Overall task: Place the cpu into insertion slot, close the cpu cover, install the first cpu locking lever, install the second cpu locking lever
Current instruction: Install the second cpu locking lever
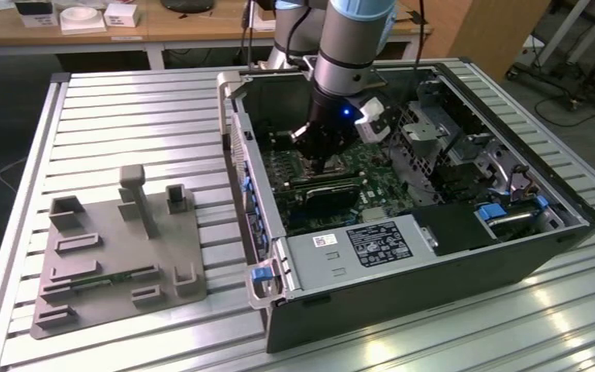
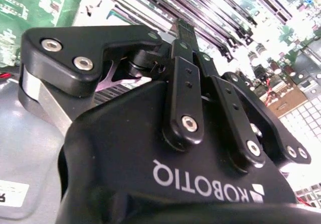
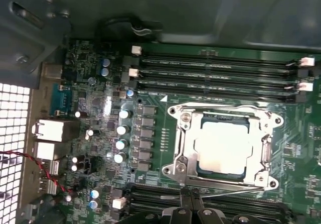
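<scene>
In the first wrist view the cpu (image 3: 222, 144), a square chip with a pale metal top, lies flat in the insertion slot (image 3: 220, 176) on the green board. The silver cpu cover (image 3: 182, 148) is down around it, framing the chip through its cut-out. One thin wire locking lever (image 3: 225, 106) runs along the socket edge by the memory slots, another (image 3: 235, 189) along the opposite edge. My gripper (image 3: 189, 200) is shut, its black tips right at that second lever's end. In the exterior view the gripper (image 1: 321, 166) points down into the open computer case just above the socket (image 1: 331, 191).
Long black memory slots (image 3: 215, 76) flank the socket on both sides, and a row of capacitors (image 3: 122, 129) stands beside it. The case walls (image 1: 238, 147) and a white-labelled grey box (image 1: 365, 246) hem in the board. A grey fixture plate (image 1: 117, 256) lies on the slatted table.
</scene>
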Robot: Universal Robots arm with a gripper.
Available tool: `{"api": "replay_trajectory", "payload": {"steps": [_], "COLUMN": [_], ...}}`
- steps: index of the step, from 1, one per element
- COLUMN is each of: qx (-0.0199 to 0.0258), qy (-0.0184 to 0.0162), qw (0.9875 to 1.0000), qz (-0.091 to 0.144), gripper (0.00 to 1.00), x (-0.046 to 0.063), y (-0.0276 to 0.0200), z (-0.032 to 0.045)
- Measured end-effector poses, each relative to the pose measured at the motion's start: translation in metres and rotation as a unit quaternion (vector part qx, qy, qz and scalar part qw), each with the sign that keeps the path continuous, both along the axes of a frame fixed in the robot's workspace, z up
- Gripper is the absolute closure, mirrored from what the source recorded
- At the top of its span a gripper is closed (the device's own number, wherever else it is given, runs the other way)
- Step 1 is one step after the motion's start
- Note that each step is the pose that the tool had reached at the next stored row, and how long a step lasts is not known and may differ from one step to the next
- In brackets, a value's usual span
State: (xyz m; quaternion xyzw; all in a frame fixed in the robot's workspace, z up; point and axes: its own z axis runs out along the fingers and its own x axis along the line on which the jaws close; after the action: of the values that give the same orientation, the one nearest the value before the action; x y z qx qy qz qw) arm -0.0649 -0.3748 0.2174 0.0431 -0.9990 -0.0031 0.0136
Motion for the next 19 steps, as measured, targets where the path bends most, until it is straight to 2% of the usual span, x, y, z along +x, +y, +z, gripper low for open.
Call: {"api": "replay_trajectory", "payload": {"steps": [19], "qx": [0.0000], "qy": [0.0033], "qw": [1.0000], "qz": [0.000], "gripper": [0.90], "x": [-0.0106], "y": [0.0000], "z": [-0.0051]}}
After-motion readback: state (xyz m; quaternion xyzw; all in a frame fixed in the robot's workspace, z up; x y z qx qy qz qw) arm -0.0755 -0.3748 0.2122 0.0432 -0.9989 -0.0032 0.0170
